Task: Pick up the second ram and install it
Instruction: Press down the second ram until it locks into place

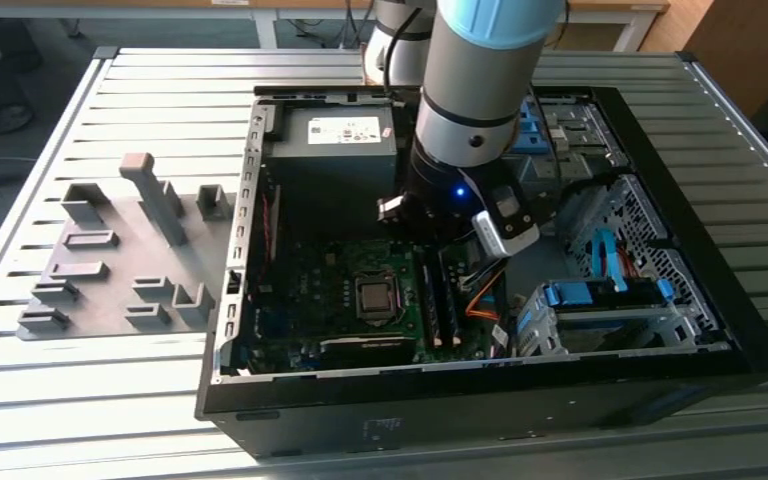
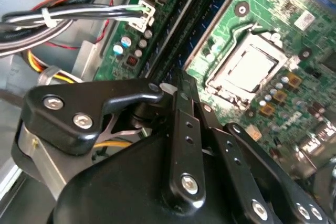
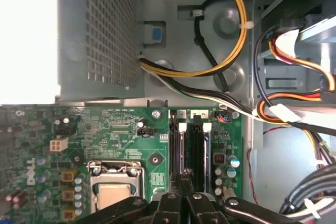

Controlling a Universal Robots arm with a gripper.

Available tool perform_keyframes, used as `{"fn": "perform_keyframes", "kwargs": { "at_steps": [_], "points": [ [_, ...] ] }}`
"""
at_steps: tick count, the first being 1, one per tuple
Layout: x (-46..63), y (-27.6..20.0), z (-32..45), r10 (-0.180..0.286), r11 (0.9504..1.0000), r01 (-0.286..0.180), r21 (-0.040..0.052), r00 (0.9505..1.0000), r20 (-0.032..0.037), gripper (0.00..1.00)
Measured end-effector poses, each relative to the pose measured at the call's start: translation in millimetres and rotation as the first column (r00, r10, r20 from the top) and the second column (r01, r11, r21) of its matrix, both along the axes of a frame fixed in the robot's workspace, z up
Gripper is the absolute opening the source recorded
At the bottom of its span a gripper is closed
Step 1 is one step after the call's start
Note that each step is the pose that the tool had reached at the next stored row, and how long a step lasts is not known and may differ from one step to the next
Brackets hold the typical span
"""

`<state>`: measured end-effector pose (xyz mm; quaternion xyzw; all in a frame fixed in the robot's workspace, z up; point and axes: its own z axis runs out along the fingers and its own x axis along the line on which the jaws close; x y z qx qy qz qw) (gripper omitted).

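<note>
My gripper [image 1: 446, 252] is down inside the open PC case [image 1: 744, 330], right over the black slot rails [image 1: 440, 305] beside the processor socket [image 1: 376, 298]. In both wrist views the black fingers come together to a narrow tip, so the gripper [image 2: 178, 88] [image 3: 182, 181] is shut. That tip sits on the line of the two slot rails [image 3: 191, 145] [image 2: 181, 30], about midway along them. The second ram is hidden: I see no green strip between the fingertips, and I cannot tell whether one stands in a rail beneath them.
Grey holder blocks [image 1: 117, 270] stand on the slatted table at the exterior view's left. Bundled yellow, black and orange cables [image 3: 273, 108] run close past the slots. The power supply [image 1: 337, 130] and blue drive bays [image 1: 598, 300] hem in the arm.
</note>
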<state>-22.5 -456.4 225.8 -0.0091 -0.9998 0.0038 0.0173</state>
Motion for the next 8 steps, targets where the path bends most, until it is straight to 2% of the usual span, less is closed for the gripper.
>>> {"fn": "perform_keyframes", "kwargs": {
  "at_steps": [2,8],
  "points": [
    [0.0,0.0,3.0,0.000,1.0000,0.000,0.0000,1.0000,0.0000,0.11],
    [0.0,0.0,3.4,0.000,1.0000,0.000,0.0001,1.0000,0.0001,0.11]
  ]
}}
